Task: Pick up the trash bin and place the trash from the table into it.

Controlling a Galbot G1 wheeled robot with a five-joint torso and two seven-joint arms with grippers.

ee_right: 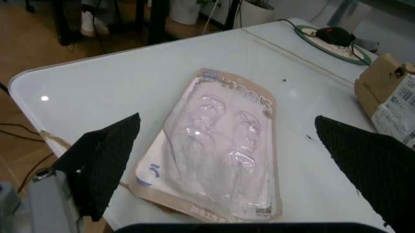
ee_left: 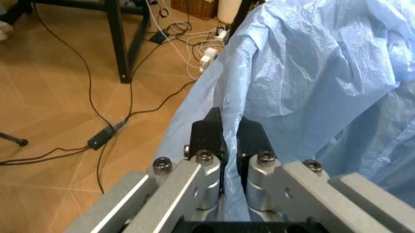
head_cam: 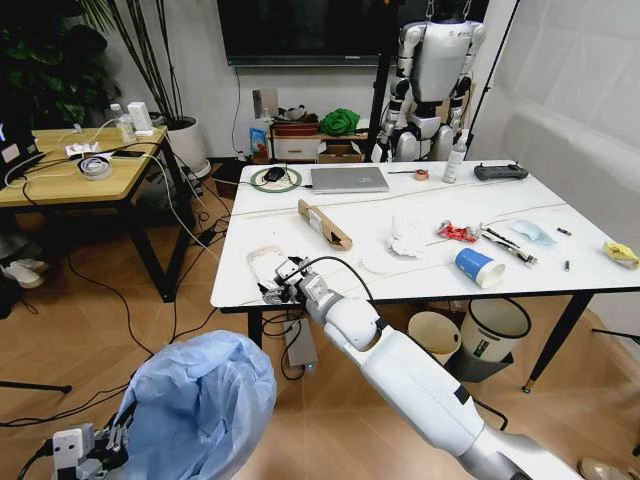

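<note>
The trash bin [head_cam: 200, 405], covered by its crinkled light-blue bag [ee_left: 311, 87], was low in the head view at about 7 o'clock, over the wooden floor and apart from the surface [head_cam: 350, 215]. The left gripper [ee_left: 230, 141] held it at the rim, its jaws pressed together on a fold of the bag.

On the white surface, near the corner at 9 o'clock, a flat clear blister pack [ee_right: 217, 148] on a brown card lay. The right gripper [head_cam: 275, 283] hovered just over this pack, and its jaws were spread wide, one black pad [ee_right: 107, 158] at each side, not touching it in the wrist view.

Further on the surface, toward 2 o'clock from the pack, the brown cardboard box [head_cam: 325, 224] lay. To 3 o'clock were the crumpled white tissues [head_cam: 407, 238], the red wrapper [head_cam: 457, 232], the blue paper cup [head_cam: 478, 267], the light-blue mask [head_cam: 531, 232] and, at the far edge, the yellow scrap [head_cam: 621, 253].

A silver laptop [head_cam: 348, 179] and a black controller [head_cam: 500, 172] stood at the back side.
</note>
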